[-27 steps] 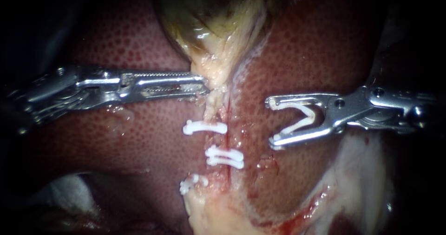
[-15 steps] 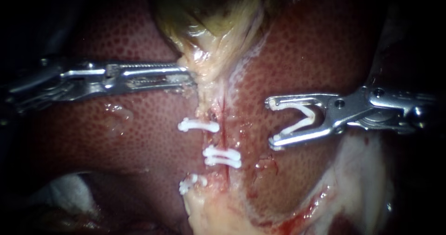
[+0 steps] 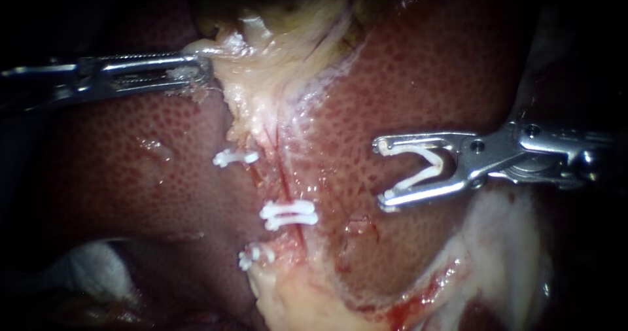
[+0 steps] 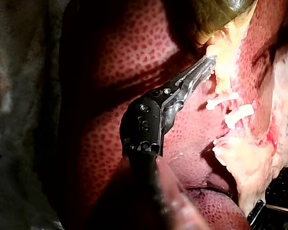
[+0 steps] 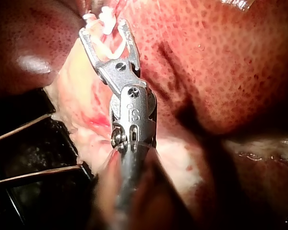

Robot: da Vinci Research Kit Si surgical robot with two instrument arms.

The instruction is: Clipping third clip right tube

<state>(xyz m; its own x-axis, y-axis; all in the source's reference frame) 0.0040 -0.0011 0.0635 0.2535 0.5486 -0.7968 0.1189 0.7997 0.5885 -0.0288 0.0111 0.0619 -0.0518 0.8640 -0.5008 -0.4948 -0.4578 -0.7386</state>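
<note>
Gallbladder [image 3: 275, 4] is cut off at the far edge; the tube cannot be told apart within the pale strand [image 3: 258, 112] crossed by three white clips [image 3: 288, 214]. Left instrument [image 3: 204, 74] jaws are clamped on that strand's far end. Right instrument [image 3: 383, 174] jaws stand wide, holding an open clip [image 3: 437, 165] over the liver [image 3: 418, 76], right of the strand, apart.

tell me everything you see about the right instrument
The right instrument is shiny metal: a slim shaft entering from the right, a pinned hinge, two thin jaws spread wide. An open white V-shaped clip sits between them, one leg along each jaw. The jaws hang over the liver, apart from the clips already placed.
</note>
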